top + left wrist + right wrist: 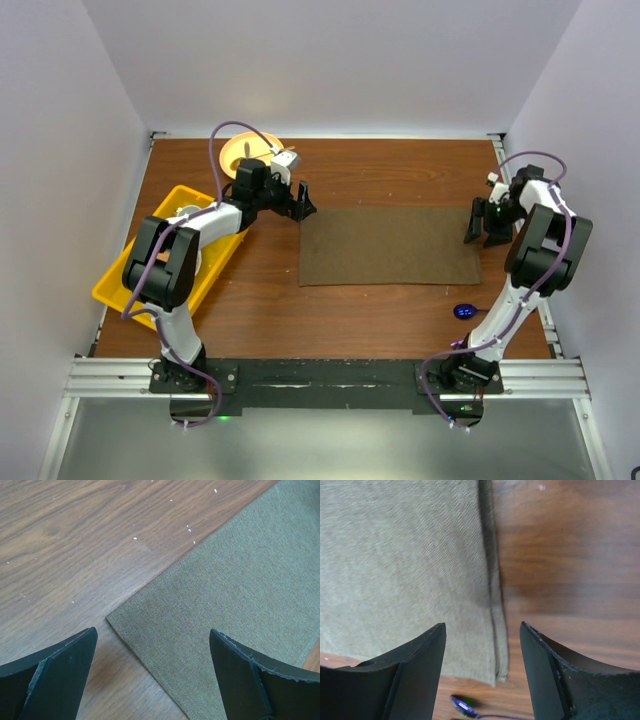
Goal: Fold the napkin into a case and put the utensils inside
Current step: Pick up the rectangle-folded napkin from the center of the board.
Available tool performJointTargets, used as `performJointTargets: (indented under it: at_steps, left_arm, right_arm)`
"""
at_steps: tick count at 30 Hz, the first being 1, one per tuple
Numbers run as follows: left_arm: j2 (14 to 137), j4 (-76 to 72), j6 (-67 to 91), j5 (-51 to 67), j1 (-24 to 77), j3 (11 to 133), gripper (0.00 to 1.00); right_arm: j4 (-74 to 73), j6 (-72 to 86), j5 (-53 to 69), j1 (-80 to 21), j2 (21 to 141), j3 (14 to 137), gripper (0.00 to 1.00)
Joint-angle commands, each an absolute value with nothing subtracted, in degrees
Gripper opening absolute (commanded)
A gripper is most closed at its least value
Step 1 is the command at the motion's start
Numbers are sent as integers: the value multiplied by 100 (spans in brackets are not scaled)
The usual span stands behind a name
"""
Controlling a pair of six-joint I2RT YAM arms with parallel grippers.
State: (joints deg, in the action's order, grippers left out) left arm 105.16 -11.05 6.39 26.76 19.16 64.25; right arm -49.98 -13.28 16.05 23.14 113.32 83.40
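Observation:
The olive-brown napkin point(388, 245) lies flat in the middle of the table as a wide rectangle; its right edge shows doubled layers in the right wrist view point(405, 570). My left gripper point(303, 206) is open and empty, hovering over the napkin's far left corner point(112, 617). My right gripper point(483, 232) is open and empty over the napkin's right edge point(495, 605). A glossy blue-purple spoon point(465, 311) lies on the wood near the napkin's near right corner; its bowl shows in the right wrist view point(465, 707).
A yellow bin point(130, 290) stands at the left edge under the left arm. A round yellow plate point(238, 153) sits at the back left. White walls enclose the table on three sides.

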Motion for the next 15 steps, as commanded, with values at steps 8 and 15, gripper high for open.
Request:
performJointTargets:
  at_steps: [8,15]
  left_arm:
    - [10275,-1134,510,2680,1881,6521,100]
    - [10318,-1151,492,2716,1881,6557,100]
  right_arm:
    - [-4948,-1714,2303,2312,11883,8614,49]
    - [-5299,-1749,2645,2312,11479,8701,23]
